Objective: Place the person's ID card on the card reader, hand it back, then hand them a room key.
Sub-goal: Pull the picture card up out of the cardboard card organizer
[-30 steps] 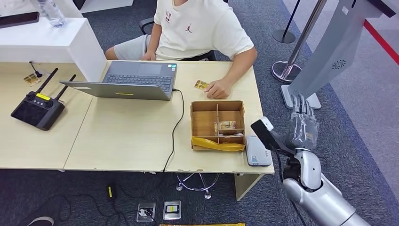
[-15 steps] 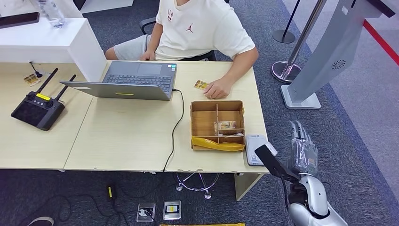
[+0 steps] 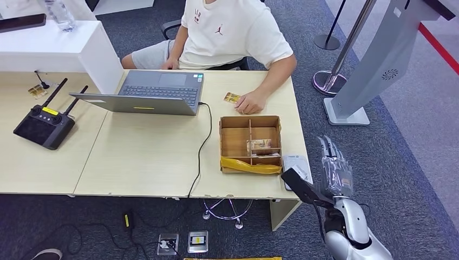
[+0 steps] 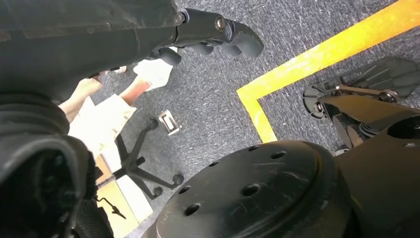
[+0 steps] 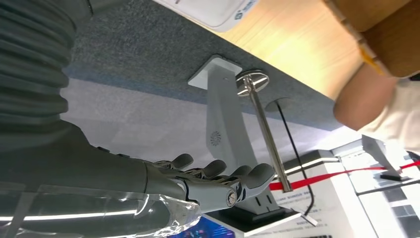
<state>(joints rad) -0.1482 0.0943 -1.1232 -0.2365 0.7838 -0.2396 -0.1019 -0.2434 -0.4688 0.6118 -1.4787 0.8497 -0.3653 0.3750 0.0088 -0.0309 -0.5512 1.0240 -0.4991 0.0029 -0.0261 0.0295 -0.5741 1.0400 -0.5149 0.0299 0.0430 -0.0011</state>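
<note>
Two things from your head view: right hand (image 3: 335, 172) hangs empty, fingers spread, off the desk corner, ID card (image 3: 231, 97) by the person's hand (image 3: 249, 103) awaiting pickup; right wrist view confirms empty fingers (image 5: 218, 181); left hand (image 4: 218, 29) is open, holding nothing.

Right arm (image 3: 354, 233) at lower right of head frame: silver shell, black wrist cam block w/ white cap. Right hand (image 3: 335, 172): grey, clear plastic wrap, dark fingers (image 5: 233, 181) w/ round pivot screw, grey ribbed cover.
</note>
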